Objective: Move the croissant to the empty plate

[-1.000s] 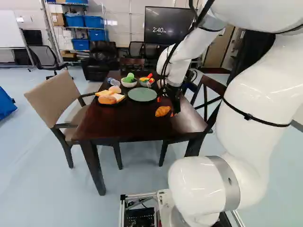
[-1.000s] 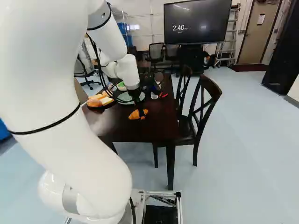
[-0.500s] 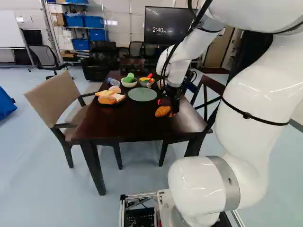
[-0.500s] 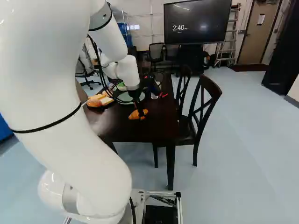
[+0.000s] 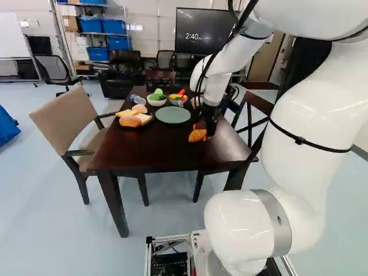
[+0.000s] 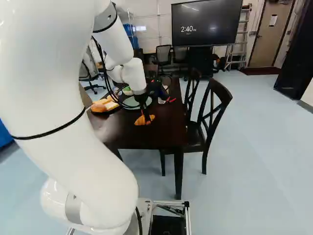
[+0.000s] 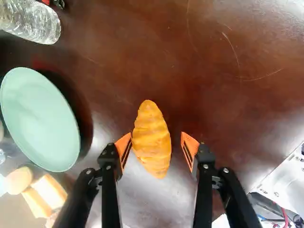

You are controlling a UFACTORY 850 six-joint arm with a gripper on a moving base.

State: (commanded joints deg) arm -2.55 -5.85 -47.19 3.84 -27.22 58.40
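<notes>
My gripper (image 5: 203, 131) is low over the dark table at the croissant, right of the middle in the left base view. In the wrist view the gripper (image 7: 156, 145) stands open, with the orange croissant (image 7: 153, 140) lying between its fingers. One orange pad is close against the croissant's side, while a gap shows to the other pad. The empty green plate (image 7: 40, 118) lies beside the gripper; in the left base view that plate (image 5: 172, 115) is beyond the croissant.
A dark plate with bread pieces (image 5: 133, 119) sits beside the green plate. Behind are two bowls, one with green food (image 5: 156, 98), and a clear bottle (image 7: 31, 21). Chairs stand around the table (image 5: 155, 155). Part of my own arm reaches in over the table.
The fingers have drawn closer together around the croissant, and the gripper has come down slightly. The croissant and the plate have not visibly moved; the base stays put.
</notes>
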